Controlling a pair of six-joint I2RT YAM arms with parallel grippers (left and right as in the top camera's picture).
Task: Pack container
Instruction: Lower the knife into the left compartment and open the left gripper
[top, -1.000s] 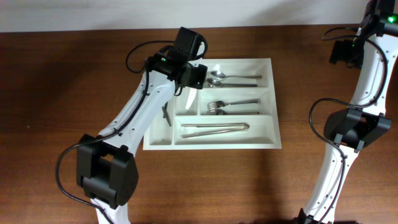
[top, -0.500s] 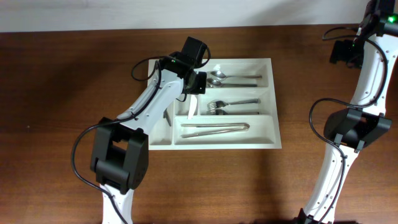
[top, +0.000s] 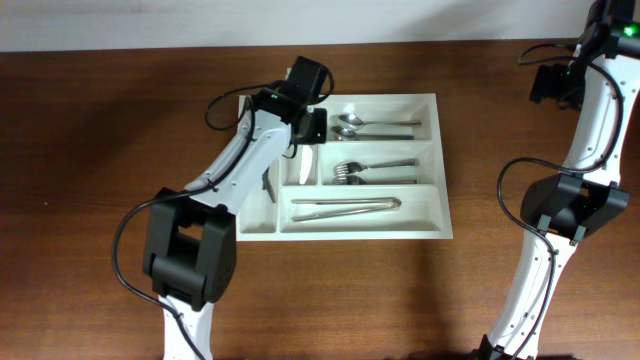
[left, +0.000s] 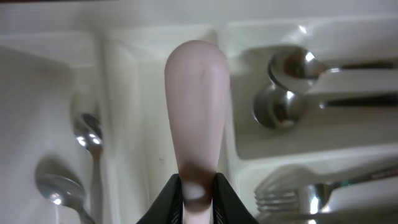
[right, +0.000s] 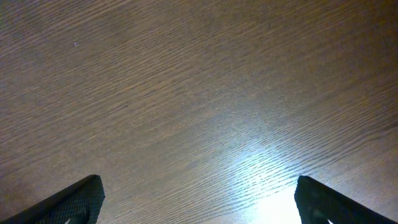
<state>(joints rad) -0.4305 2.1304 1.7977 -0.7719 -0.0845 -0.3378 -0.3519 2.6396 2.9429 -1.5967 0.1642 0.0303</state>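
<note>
The white cutlery tray (top: 443, 222) lies mid-table. My left gripper (top: 305, 122) is over its upper left and is shut on a pale white flat utensil, a knife by its look (top: 305, 165). In the left wrist view the knife (left: 196, 106) points out from the fingers (left: 198, 194) above the second narrow compartment. Two small spoons (left: 87, 140) lie in the narrow compartment to the left. My right gripper (right: 199, 193) is open and empty above bare wood, at the far right in the overhead view (top: 553, 85).
The crosswise compartments hold spoons (top: 375, 125), forks (top: 370, 172) and tongs (top: 345, 207). A dark-handled utensil (top: 268, 185) lies in the leftmost narrow compartment. Brown tabletop (top: 100, 150) surrounds the tray. The right arm reaches in from the bottom edge.
My left wrist swung a little right and then back left over the tray's upper left, still holding the knife. The right arm has not moved.
</note>
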